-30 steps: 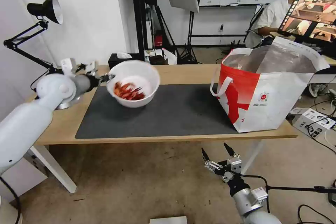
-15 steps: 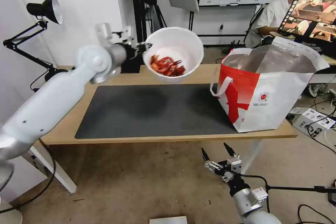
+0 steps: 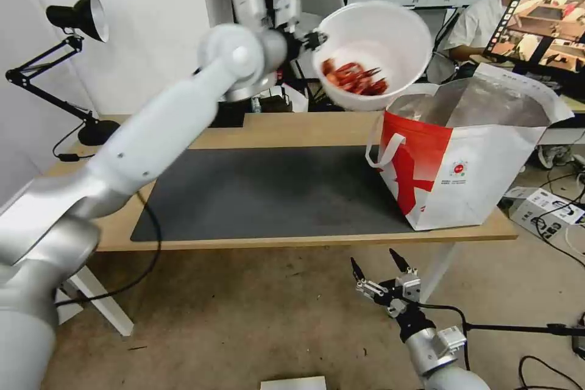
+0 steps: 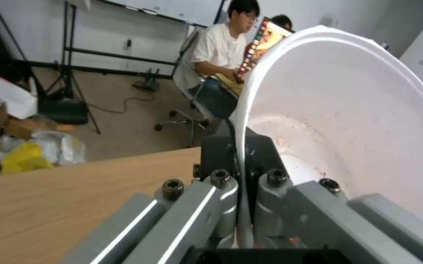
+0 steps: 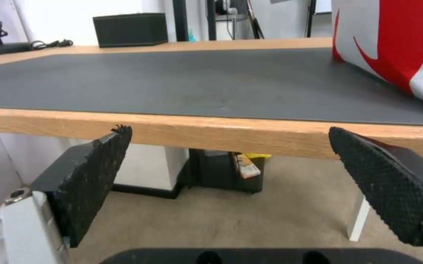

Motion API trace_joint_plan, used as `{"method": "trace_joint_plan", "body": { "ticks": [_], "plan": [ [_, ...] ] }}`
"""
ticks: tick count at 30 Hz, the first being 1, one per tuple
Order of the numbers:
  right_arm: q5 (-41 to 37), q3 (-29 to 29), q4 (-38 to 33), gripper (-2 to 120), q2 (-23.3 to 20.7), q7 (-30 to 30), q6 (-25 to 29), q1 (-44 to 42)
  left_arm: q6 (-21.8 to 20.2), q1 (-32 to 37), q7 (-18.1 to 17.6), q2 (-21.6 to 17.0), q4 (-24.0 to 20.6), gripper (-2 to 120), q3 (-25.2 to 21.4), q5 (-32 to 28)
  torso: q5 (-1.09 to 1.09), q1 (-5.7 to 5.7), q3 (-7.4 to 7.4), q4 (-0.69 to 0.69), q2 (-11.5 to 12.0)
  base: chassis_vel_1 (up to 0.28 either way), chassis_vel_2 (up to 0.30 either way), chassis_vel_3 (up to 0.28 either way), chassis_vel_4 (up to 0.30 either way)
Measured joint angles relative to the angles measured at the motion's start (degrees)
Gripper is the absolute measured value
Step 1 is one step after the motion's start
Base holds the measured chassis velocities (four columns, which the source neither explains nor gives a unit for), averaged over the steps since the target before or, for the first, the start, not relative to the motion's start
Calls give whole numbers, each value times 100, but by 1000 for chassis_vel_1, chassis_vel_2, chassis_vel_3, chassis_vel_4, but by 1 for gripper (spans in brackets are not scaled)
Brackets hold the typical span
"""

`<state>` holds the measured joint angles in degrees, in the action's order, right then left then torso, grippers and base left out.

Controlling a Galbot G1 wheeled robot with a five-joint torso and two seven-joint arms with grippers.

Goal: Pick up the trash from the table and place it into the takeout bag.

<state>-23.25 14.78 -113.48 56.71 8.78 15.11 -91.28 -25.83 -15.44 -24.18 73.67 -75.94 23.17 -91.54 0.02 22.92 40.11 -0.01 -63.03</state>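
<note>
White round bowl [image 3: 373,55] with red crayfish shells [image 3: 355,77] hangs tilted above the open takeout bag [image 3: 469,152] at the desk's [image 3: 304,128] right end.

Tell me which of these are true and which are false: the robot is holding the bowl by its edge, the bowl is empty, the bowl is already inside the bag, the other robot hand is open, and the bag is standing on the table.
1. The left gripper holds the white bowl by its rim. True.
2. The bowl is empty. False: red crayfish shells lie in it.
3. The bowl is already inside the takeout bag. False: it is held in the air, up by the bag's left top edge.
4. The right gripper is open. True: it sits low, in front of the table, holding nothing.
5. The bag stands on the table. True.
</note>
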Motion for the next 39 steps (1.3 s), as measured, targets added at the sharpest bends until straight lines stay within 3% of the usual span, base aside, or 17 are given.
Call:
{"method": "trace_joint_plan", "body": {
  "ticks": [8,12,13,15,21,28,35,39],
  "plan": [
    [0,0,0,100,0,0,0,0,56,-157,0,862,625,0,123,210,0,0,0,1,0,0,0,0,0],
    [0,0,0,100,-1,0,0,0,293,-158,17,1504,1105,0,195,503,1,0,0,-2,0,0,0,0,0],
    [0,0,0,100,-1,0,0,0,293,-158,17,1504,1105,0,195,503,1,0,0,-2,0,0,0,0,0],
    [0,0,0,100,0,0,0,0,619,-111,20,1795,1346,0,243,651,2,-1,-1,-3,0,0,0,0,0],
    [0,0,0,100,-1,0,0,0,1237,95,22,1823,1381,0,490,896,-1,-1,0,4,0,0,0,0,0],
    [0,0,0,100,0,0,0,0,1874,493,60,1784,1315,0,842,1916,-1,0,0,1,0,0,0,0,0],
    [0,0,0,100,0,0,0,0,1876,527,188,1747,1212,0,984,2108,-1,0,-1,0,0,0,0,0,0],
    [0,0,0,100,0,0,0,0,1690,508,468,1661,1048,0,1135,2158,-2,0,0,0,0,0,0,0,0]
  ]
}}
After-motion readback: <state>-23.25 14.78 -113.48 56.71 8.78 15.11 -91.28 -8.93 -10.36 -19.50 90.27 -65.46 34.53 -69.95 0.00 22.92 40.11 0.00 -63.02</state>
